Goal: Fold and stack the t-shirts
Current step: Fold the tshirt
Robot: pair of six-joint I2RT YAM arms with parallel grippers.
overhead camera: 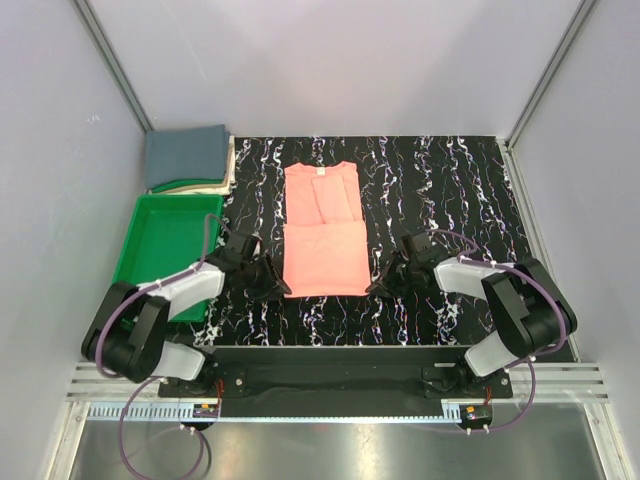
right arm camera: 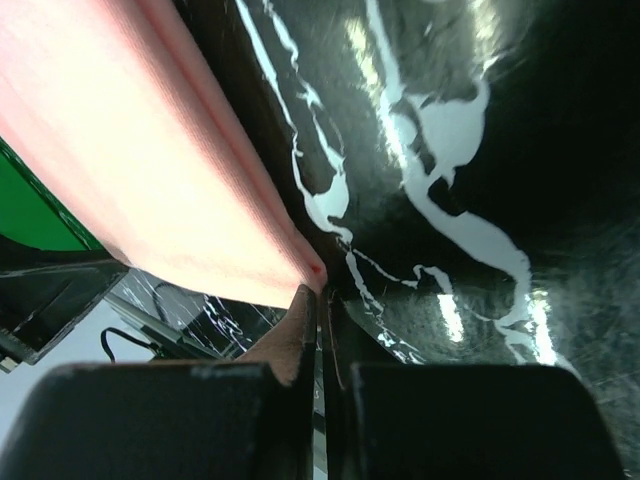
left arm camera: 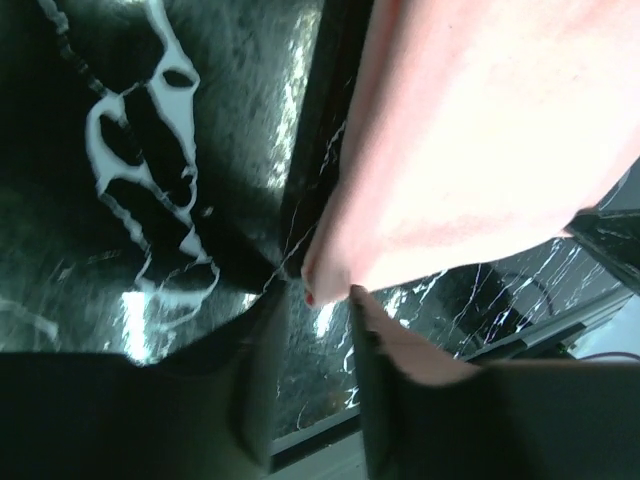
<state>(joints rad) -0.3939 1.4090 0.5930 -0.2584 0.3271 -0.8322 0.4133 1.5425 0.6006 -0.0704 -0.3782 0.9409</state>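
The salmon-pink t-shirt point(overhead camera: 322, 235) lies flat and partly folded in the middle of the black marbled table. The slate blue-grey t-shirt point(overhead camera: 188, 153) lies folded at the back left. My left gripper point(overhead camera: 274, 284) is at the pink shirt's near left corner. In the left wrist view it point(left arm camera: 315, 312) is open, with the shirt corner point(left arm camera: 330, 262) just at its tips. My right gripper point(overhead camera: 379, 286) is at the near right corner. In the right wrist view it point(right arm camera: 322, 300) is shut, and the shirt corner point(right arm camera: 296, 262) touches its tips with no cloth visible between the jaws.
A green plastic tray point(overhead camera: 150, 262) stands at the left, beside my left arm. The blue-grey shirt rests on green and cream cloth layers point(overhead camera: 228, 172). Grey walls close the back and sides. The metal rail point(overhead camera: 330, 385) runs along the near edge.
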